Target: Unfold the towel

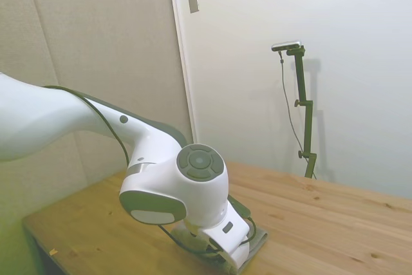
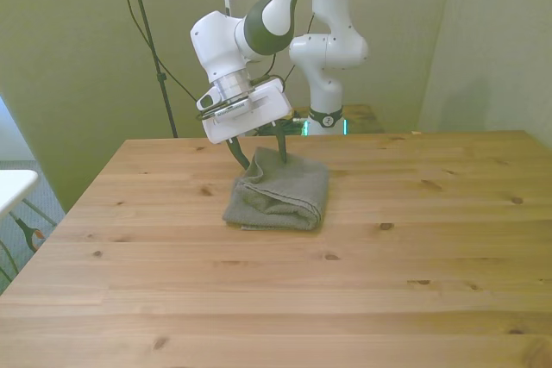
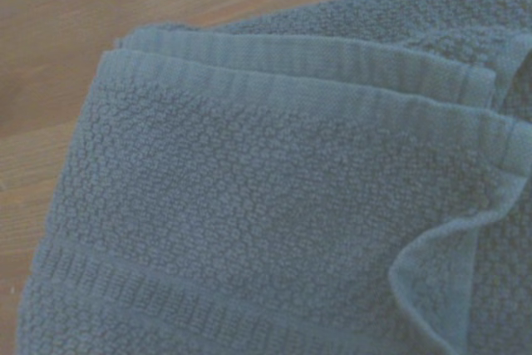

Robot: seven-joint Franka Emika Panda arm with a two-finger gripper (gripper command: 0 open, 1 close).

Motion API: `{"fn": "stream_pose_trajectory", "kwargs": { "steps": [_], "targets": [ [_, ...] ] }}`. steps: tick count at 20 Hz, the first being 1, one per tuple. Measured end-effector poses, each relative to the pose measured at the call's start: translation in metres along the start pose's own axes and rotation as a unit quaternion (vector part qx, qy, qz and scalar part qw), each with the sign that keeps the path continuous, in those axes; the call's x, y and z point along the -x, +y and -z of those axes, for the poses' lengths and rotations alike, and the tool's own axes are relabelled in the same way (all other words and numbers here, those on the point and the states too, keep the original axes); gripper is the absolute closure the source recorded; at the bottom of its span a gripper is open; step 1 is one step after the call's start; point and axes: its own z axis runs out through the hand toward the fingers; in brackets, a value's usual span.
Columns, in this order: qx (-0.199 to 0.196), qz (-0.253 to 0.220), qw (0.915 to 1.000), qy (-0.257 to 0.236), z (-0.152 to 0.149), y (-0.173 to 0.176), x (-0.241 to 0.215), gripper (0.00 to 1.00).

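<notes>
The grey-green towel (image 2: 280, 194) lies folded on the wooden table (image 2: 388, 282), a little toward the front view's left of the middle and nearer the far edge. My gripper (image 2: 260, 158) points down at the towel's far edge, open, one dark finger (image 2: 236, 152) on each side of that edge. In the side view the white gripper head (image 1: 226, 239) hides most of the towel (image 1: 259, 241); only a grey strip shows. The wrist view is filled by the towel (image 3: 274, 222), with layered hems and a curled corner on top.
Bare wood (image 3: 75, 14) shows beside the towel in the wrist view. The arm's cable (image 1: 193, 244) loops low next to the gripper head. The table's near corner (image 1: 38, 230) lies below the arm in the side view.
</notes>
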Motion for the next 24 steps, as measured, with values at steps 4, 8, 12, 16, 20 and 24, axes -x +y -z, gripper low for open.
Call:
{"fn": "stream_pose_trajectory", "kwargs": {
  "steps": [4, 8, 12, 16, 20, 24],
  "targets": [
    [0.0, 0.003, 1.0, -0.001, -0.001, -0.003, 0.001, 1.0],
    [0.0, 0.006, 1.0, 0.0, -0.001, -0.006, 0.001, 1.0],
    [-0.001, 0.008, 1.0, 0.005, 0.002, -0.008, -0.001, 1.0],
    [-0.003, 0.011, 0.9999, 0.009, 0.006, -0.015, -0.004, 1.0],
    [-0.008, 0.018, 0.9997, 0.016, 0.014, -0.039, -0.003, 1.0],
    [-0.01, 0.037, 0.9991, 0.017, 0.017, -0.088, 0.02, 1.0]
  ]
}}
